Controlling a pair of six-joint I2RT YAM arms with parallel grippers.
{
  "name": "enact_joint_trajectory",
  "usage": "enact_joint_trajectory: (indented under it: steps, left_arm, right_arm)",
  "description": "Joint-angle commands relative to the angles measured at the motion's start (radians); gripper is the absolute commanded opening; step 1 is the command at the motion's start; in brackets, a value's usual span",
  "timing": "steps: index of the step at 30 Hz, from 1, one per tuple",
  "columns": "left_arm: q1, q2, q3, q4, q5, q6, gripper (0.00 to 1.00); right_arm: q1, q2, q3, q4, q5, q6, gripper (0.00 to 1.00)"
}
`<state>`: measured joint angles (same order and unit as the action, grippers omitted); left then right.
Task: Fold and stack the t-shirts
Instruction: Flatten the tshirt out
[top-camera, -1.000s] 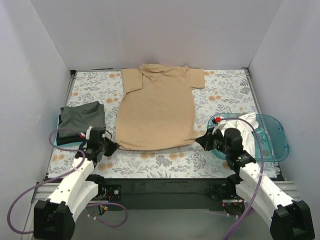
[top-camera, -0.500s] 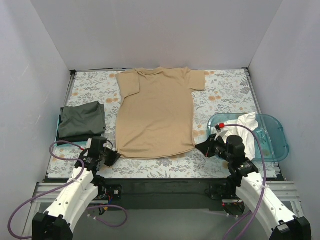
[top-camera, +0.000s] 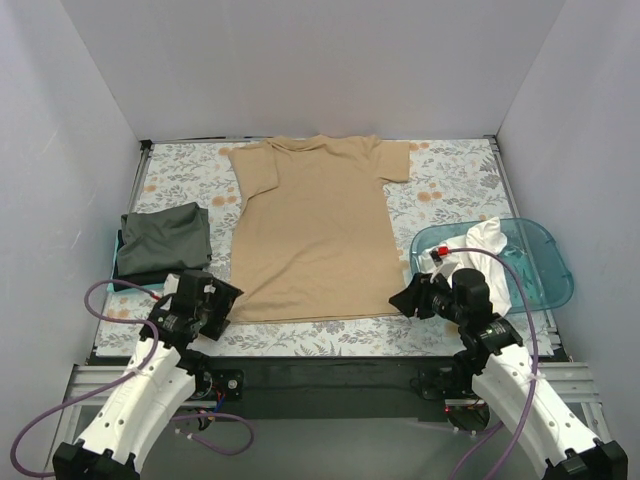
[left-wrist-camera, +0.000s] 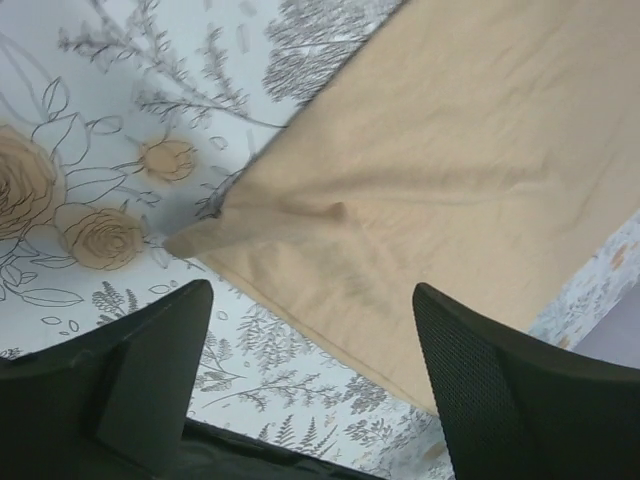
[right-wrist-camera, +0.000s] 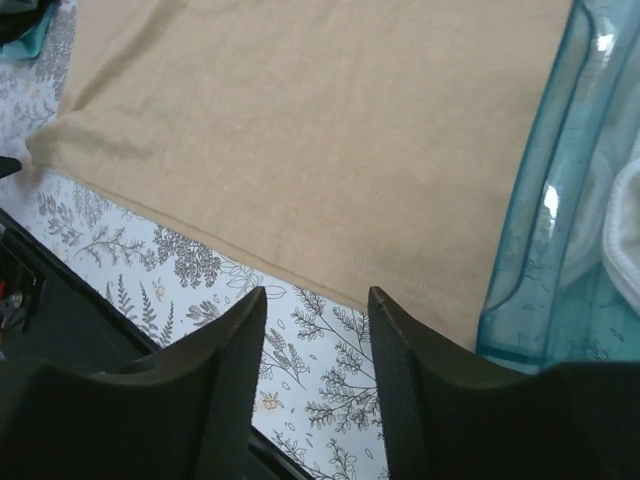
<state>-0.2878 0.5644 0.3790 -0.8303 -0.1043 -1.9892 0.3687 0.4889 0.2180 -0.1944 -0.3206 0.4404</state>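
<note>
A tan t-shirt (top-camera: 315, 230) lies spread flat in the middle of the floral table covering, collar at the far side and hem toward me. My left gripper (top-camera: 225, 300) stands open just off the hem's left corner. In the left wrist view that corner of the tan t-shirt (left-wrist-camera: 450, 150) lies loose beyond the left gripper (left-wrist-camera: 312, 292). My right gripper (top-camera: 405, 298) is open at the hem's right corner, over bare covering in front of the tan t-shirt (right-wrist-camera: 300, 120); nothing lies between the right gripper (right-wrist-camera: 316, 293) jaws. A dark grey-green t-shirt (top-camera: 165, 243) lies folded at left.
A translucent teal tub (top-camera: 545, 270) at right holds a crumpled white t-shirt (top-camera: 480, 250); the tub's wall (right-wrist-camera: 540, 230) stands close beside my right gripper. The floral covering (top-camera: 450, 185) ends at a black near edge (top-camera: 320, 350). Grey walls close in three sides.
Both grippers went from shut on the tan shirt's bottom corners to open and let it go. The shirt was drawn toward me and now lies flat. Both arms have pulled back slightly.
</note>
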Motion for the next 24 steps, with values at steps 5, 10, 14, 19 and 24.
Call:
enact_joint_trajectory:
  steps: [5, 10, 14, 19, 24]
  left_arm:
    - [-0.004, 0.087, 0.190, 0.014, -0.124, 0.001, 0.84]
    - [-0.005, 0.242, 0.264, 0.158, -0.071, 0.104, 0.88]
    - [-0.005, 0.422, 0.351, 0.333, -0.017, 0.246, 0.89]
    - [-0.005, 0.695, 0.469, 0.395, 0.020, 0.357, 0.90]
    - [-0.008, 0.897, 0.503, 0.451, 0.034, 0.388, 0.90]
  right_arm:
    - [0.001, 0.019, 0.214, -0.091, 0.072, -0.065, 0.75]
    - [0.001, 0.083, 0.331, -0.076, 0.038, -0.109, 0.96]
    - [0.006, 0.189, 0.400, -0.010, 0.003, -0.111, 0.98]
    - [0.177, 0.391, 0.474, 0.000, 0.174, -0.111, 0.98]
    - [0.276, 0.649, 0.552, -0.007, 0.308, -0.062, 0.98]
